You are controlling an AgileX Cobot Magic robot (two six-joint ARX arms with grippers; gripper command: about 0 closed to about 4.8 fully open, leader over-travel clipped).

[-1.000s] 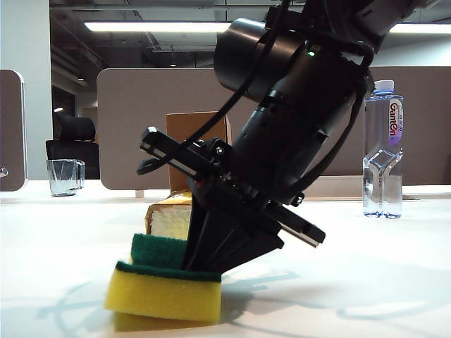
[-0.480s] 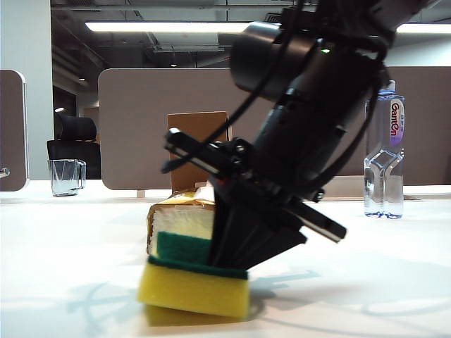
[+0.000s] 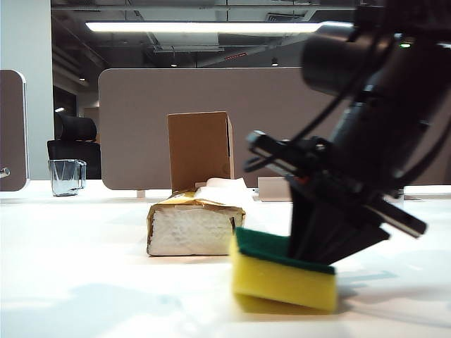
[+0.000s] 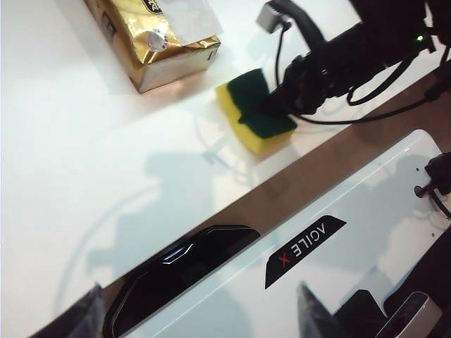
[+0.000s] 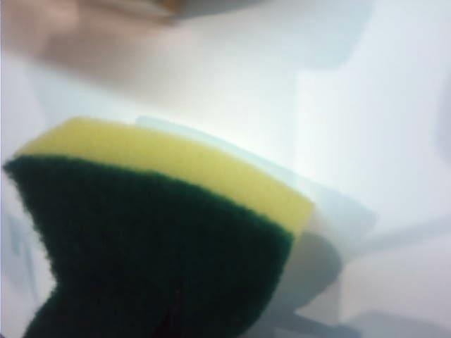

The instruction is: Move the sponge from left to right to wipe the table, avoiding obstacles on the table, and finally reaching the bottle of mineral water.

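- Right gripper (image 3: 310, 257) has its fingers clamped down on the sponge (image 3: 282, 276), green side up, yellow foam on the tabletop (image 3: 84, 282) near its front edge.
- Sponge sits just in front of the tissue pack (image 3: 192, 229), off its right-hand end; the box (image 3: 201, 149) stands behind the pack. A drift toward the back edge could clip the pack or snag its loose sheet.
- The pinch looks to be only on the green layer, arm tilted: press too hard and the foam may roll or twist out of the fingers; lift and the wipe skips.
- Bottle is hidden behind the arm in the exterior view, so overshooting could knock it over; it looks tall and tippy by nature.
- Left gripper (image 4: 201, 313) hangs over the near edge, fingers wide, holding nothing; well apart from the sponge (image 4: 255, 111), little risk there.
- Glass cup (image 3: 65, 176) stands far off by the back left, out of the path.
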